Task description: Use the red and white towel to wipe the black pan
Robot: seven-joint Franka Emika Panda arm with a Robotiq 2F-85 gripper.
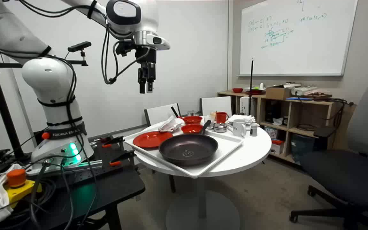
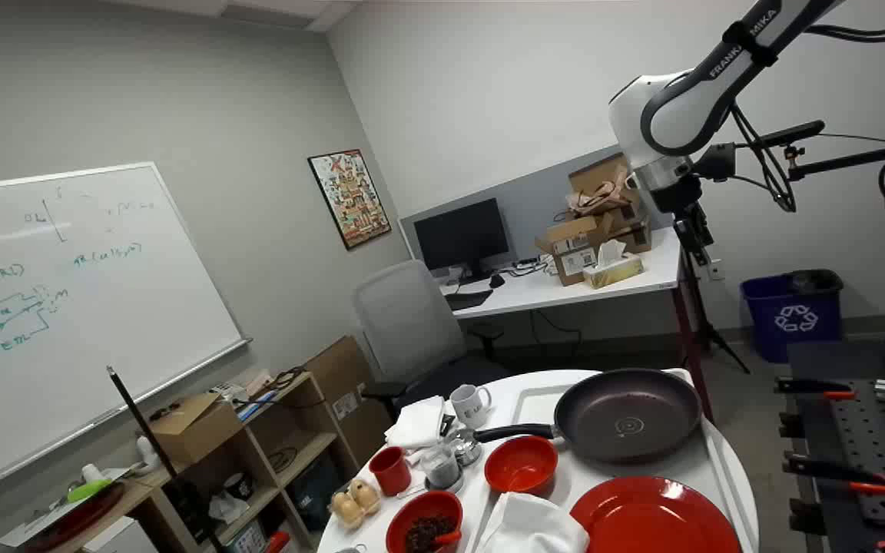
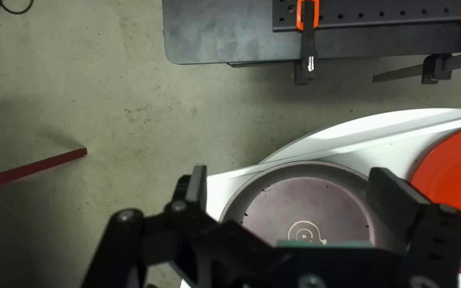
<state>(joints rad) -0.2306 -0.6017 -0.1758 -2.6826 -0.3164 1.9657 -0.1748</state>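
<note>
The black pan (image 1: 188, 148) lies on the white tray, its dark glossy inside facing up and its handle toward the red bowl. It also shows in an exterior view (image 2: 627, 415). In the wrist view the pan (image 3: 306, 200) lies below the fingers, with small dark specks inside and its lower part hidden. A crumpled white cloth (image 1: 170, 124), also in an exterior view (image 2: 531, 526), lies beside the red plate; I cannot make out red on it. My gripper (image 1: 146, 91) is open and empty, high above the table, seen also in the wrist view (image 3: 288, 186).
The red plate (image 1: 152, 139) and a small red bowl (image 2: 521, 465) sit beside the pan on the white tray (image 1: 232, 147). A second red bowl (image 2: 425, 522), red mug (image 2: 391, 470), white mug (image 1: 239, 127), glass jar (image 2: 440, 467) and folded white napkins (image 2: 416, 422) stand behind.
</note>
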